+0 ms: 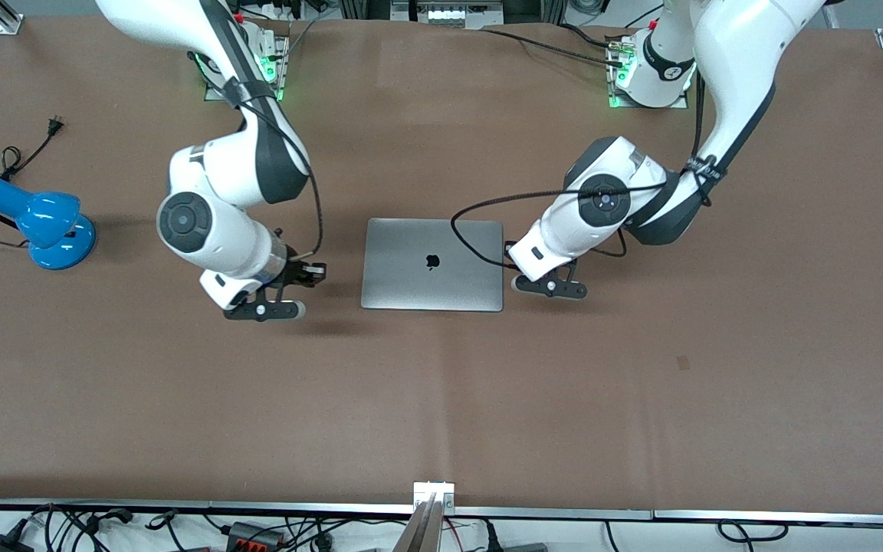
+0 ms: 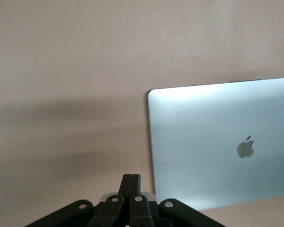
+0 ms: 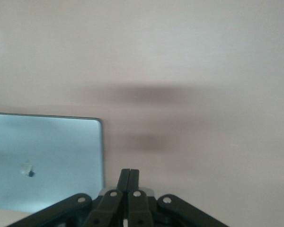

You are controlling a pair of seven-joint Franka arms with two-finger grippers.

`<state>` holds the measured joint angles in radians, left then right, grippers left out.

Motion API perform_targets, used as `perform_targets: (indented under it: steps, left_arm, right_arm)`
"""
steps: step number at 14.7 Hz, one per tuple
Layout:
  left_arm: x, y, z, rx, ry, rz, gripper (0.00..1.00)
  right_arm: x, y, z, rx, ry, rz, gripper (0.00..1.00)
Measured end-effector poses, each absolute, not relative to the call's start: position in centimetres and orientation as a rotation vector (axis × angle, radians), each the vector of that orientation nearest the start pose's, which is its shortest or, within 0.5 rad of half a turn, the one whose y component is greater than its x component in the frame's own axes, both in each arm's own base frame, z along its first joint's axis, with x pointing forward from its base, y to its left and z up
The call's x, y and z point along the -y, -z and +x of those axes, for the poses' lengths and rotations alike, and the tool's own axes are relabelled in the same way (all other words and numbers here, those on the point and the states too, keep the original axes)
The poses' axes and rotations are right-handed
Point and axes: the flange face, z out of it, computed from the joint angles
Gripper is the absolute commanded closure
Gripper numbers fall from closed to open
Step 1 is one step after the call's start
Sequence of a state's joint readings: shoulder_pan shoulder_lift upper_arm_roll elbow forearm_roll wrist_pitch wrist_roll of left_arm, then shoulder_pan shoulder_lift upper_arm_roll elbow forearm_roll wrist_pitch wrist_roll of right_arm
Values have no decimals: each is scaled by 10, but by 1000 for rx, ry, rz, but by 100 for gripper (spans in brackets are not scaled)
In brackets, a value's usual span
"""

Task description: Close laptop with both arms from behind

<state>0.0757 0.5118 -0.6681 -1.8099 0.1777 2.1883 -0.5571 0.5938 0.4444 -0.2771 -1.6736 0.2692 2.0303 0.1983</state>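
Note:
The silver-grey laptop (image 1: 432, 264) lies flat on the brown table with its lid down and the dark apple logo facing up. My left gripper (image 1: 550, 289) is shut and empty, low over the table beside the laptop's edge toward the left arm's end. My right gripper (image 1: 265, 310) is shut and empty, low over the table a little off the laptop's edge toward the right arm's end. The left wrist view shows the shut fingers (image 2: 131, 182) beside a corner of the lid (image 2: 217, 146). The right wrist view shows the shut fingers (image 3: 129, 176) beside the lid (image 3: 42, 161).
A blue desk lamp (image 1: 39, 222) with a black cord lies on the table toward the right arm's end. A black cable (image 1: 480, 211) from the left arm loops over the laptop's edge. A metal rail (image 1: 434, 510) runs along the table's front edge.

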Motion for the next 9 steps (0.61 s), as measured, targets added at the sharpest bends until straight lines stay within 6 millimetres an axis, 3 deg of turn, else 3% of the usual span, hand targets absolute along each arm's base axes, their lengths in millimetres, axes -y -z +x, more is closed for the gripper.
perform_targets:
  steps: [1,4,6,9]
  left_arm:
    - [319,-323,554,-126,-158,-3245,100]
    - [291,-361,559,-132,-111,-3178,100]
    - [257,-383,568,-133,-107,-3159,100]
    - [200,-422,574,-107,-140,-3170,99]
  right_arm:
    - [-223,-359,618,6,-146,-3053,0]
    - [-176,-392,627,-32,-103,-3061,0]
    - [-154,-419,627,-27,-104,-3055,0]
    - [-125,-476,631,-58,-140,-3058,0]
